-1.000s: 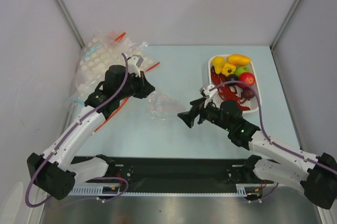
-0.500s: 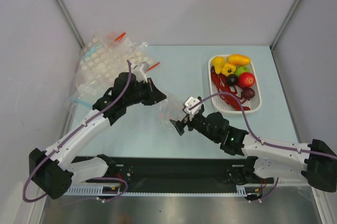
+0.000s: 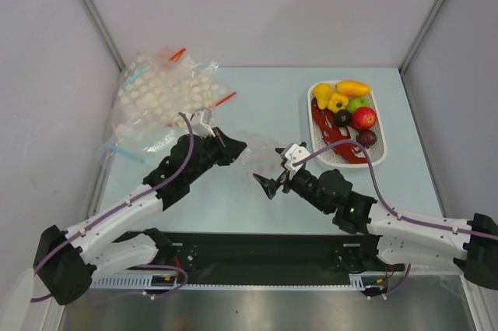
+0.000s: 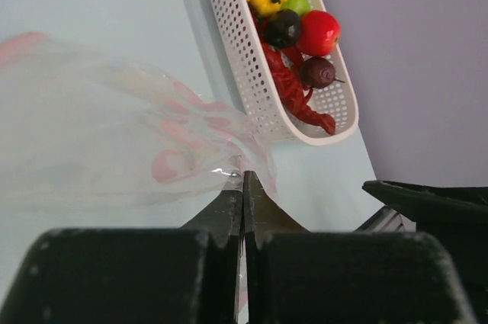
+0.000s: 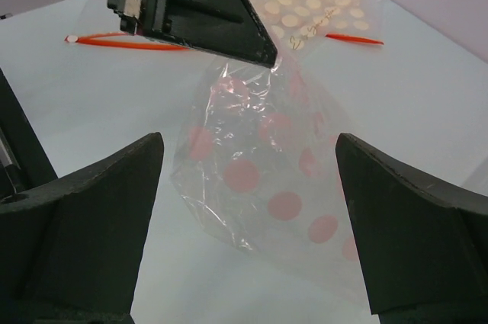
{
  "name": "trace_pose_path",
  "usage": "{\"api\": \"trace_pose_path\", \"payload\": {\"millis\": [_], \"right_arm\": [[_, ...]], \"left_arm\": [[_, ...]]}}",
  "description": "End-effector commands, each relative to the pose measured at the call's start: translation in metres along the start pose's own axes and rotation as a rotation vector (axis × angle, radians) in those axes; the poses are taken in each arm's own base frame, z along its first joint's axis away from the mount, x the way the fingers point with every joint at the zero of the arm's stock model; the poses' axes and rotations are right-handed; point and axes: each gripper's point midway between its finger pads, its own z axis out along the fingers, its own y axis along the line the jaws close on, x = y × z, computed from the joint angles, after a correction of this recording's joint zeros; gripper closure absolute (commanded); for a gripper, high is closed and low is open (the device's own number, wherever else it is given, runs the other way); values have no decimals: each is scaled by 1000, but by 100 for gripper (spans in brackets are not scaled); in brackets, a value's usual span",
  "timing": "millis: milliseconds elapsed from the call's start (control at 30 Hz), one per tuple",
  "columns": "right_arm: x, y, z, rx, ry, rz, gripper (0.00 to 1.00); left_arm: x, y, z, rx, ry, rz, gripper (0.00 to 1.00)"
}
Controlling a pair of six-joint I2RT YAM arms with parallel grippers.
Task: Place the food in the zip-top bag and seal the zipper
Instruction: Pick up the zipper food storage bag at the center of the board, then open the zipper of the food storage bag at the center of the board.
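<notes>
From above, the left end effector (image 3: 233,146), left of the white basket (image 3: 380,161) holding the toy food (image 3: 352,109), is clamped on a clear red-dotted bag (image 3: 261,158). Its wrist view shows the jaws pressed tight on the bag's film, with the basket beyond. In the right wrist view, the right end effector (image 5: 248,187) is spread wide and empty, facing the bag.

Nothing legible anywhere, not a word, number or logo. The red-dotted clear bag (image 5: 263,187), pinched at the tip of the left gripper (image 5: 271,61) and hanging between the wide-spread jaws of the right gripper (image 5: 245,156), carries dots only. Beyond the left jaws, a white-dotted bag (image 5: 320,0) shows a thin brownish line of print, too small to make out.
</notes>
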Motion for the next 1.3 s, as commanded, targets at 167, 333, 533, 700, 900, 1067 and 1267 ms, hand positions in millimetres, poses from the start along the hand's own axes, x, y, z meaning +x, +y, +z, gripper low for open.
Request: {"api": "trace_pose_path", "payload": {"millis": [167,333,533,700,900,1067,1267], "right_arm": [[4,13,17,21,10,-35,0],[14,11,26,82,22,-33,0],[19,8,33,143,17,-48,0],[20,7,34,151,27,-52,3],[21,-5,31,197,38,-30,49],[15,-9,27,161,25,18,91],[0,-30,14,167,-23,108,100]], "left_arm": [[-10,-5,5,28,-102,-4,99],[2,-13,6,58,-75,-24,99],[24,-24,12,82,-29,-16,99],[30,-35,14,96,-6,10,96],[16,-39,2,106,-56,37,91],[3,-47,-10,137,-92,57,71],[-25,-46,-23,41,-122,167,19]]}}
